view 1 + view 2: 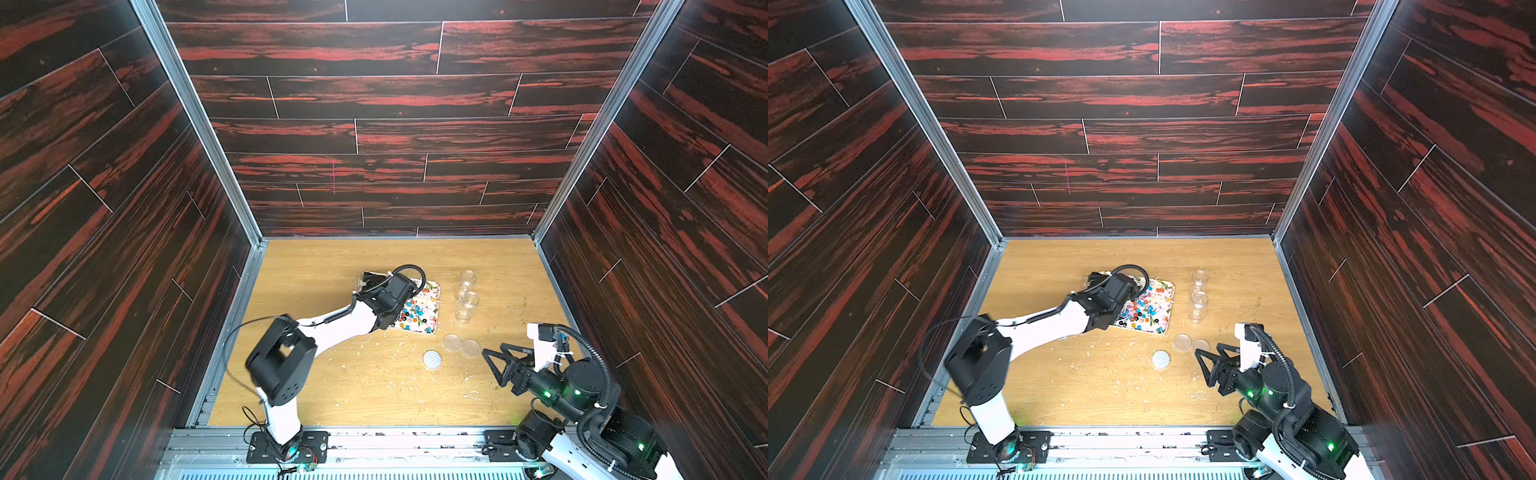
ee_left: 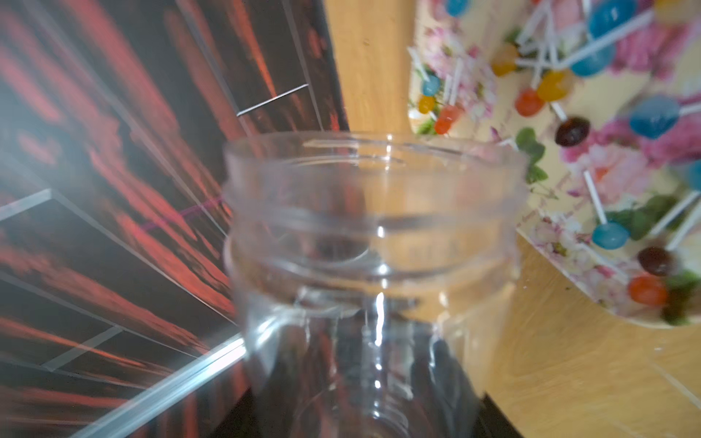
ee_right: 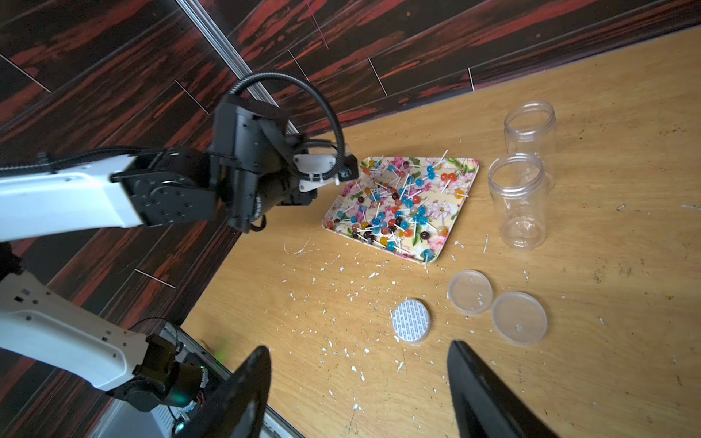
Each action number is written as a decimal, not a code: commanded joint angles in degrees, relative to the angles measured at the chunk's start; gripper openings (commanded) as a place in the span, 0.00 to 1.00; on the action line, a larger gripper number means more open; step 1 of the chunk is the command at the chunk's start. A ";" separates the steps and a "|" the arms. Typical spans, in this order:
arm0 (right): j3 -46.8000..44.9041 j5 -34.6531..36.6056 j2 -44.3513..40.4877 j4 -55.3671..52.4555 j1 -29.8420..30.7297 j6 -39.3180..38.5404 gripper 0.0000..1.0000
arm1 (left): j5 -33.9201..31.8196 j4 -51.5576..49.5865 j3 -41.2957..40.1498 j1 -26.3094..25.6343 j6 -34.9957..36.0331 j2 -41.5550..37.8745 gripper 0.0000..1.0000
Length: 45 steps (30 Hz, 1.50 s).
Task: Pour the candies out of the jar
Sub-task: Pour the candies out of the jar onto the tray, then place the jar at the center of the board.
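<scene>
My left gripper [image 1: 366, 281] [image 2: 364, 398] is shut on a clear plastic jar [image 2: 375, 227]. The jar is lidless and nothing shows inside it. In both top views the jar [image 1: 358, 282] [image 1: 1088, 279] pokes out beyond the far left corner of the floral tray [image 1: 436, 291] [image 3: 470, 167]. The candies [image 1: 415, 311] [image 1: 1142, 309] [image 3: 398, 208] [image 2: 569, 87], small coloured balls on pale sticks, lie spread over the tray. My right gripper [image 1: 490, 368] [image 1: 1202, 368] [image 3: 356, 349] stands open and holds nothing, at the front right, well apart from the tray.
Two more clear jars [image 1: 467, 277] [image 1: 467, 305] stand upright right of the tray. Two clear lids [image 1: 452, 343] [image 1: 471, 348] and a white-lined lid [image 1: 432, 358] lie just ahead of my right gripper. Pale crumbs litter the wooden table [image 1: 374, 386]. Dark walls enclose it.
</scene>
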 commanded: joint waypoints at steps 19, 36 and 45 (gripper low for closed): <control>25.06 -14.04 36.61 9.91 -1.61 -2.26 0.67 | 34.73 -0.07 -13.75 1.17 -31.95 -39.36 0.49; 40.08 -45.99 61.33 16.41 -9.04 0.08 0.40 | 55.11 -2.02 -14.41 1.26 -35.35 -41.83 0.50; 42.28 -45.75 65.86 13.72 -8.14 -1.57 0.33 | 57.86 -0.23 -15.00 1.28 -34.82 -40.35 0.50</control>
